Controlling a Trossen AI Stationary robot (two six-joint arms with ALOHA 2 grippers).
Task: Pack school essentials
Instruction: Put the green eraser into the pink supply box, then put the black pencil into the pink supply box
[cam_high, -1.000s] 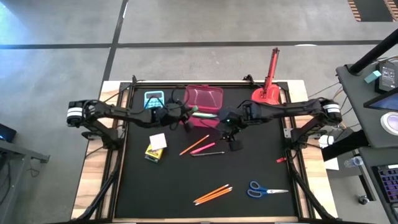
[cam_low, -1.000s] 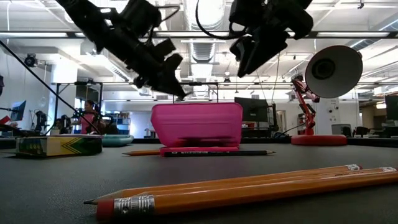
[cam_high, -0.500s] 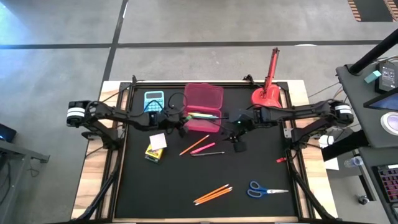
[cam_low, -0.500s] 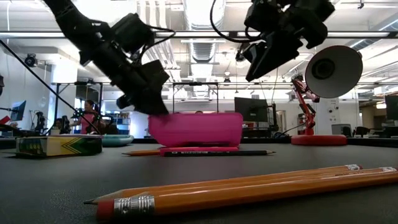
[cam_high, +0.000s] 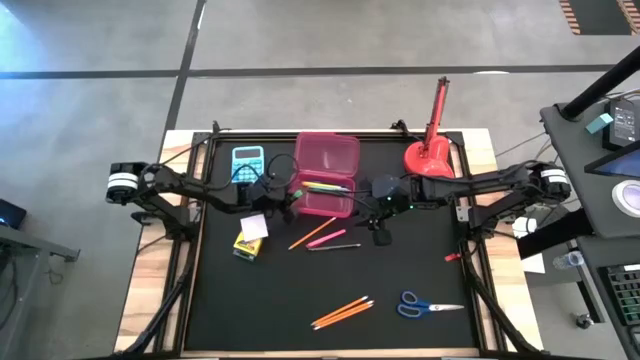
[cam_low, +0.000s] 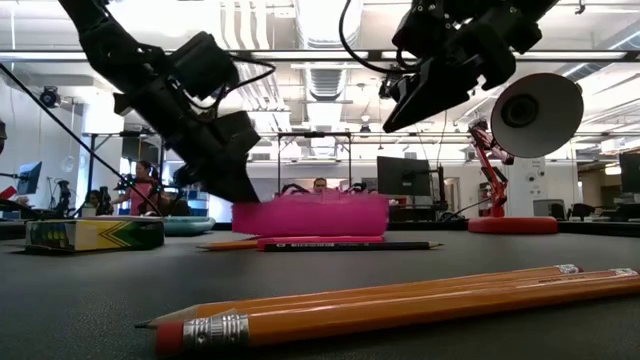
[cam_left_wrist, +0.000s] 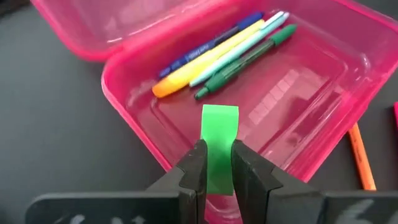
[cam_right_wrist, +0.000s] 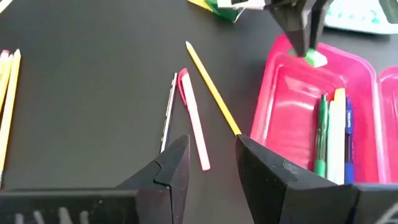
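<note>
The translucent pink case lies open, with blue, yellow, teal and green pens in its tray. My left gripper hangs over the tray's left end, shut on a flat green piece. My right gripper hovers open and empty above the mat, to the right of the case and nearer than it. An orange pencil, a pink pen and a dark pencil lie flat just in front of the case. My left gripper pinches the green piece by its lower end between its two fingers, one on each flat face. The fingers slant down from the table's left. The piece sticks out past the fingertips, lifted clear above the tray floor.
A yellow-green pack with a white slip on it lies left of the pencils. Three orange pencils and blue-handled scissors lie near the front edge. A light-blue calculator and a red lamp stand at the back.
The case's lid has swung down toward the far edge and now lies flat and open. My left gripper has come down toward the tray with the green piece and rolled a little. My right gripper has drawn back from the case toward the table's right and sunk slightly.
</note>
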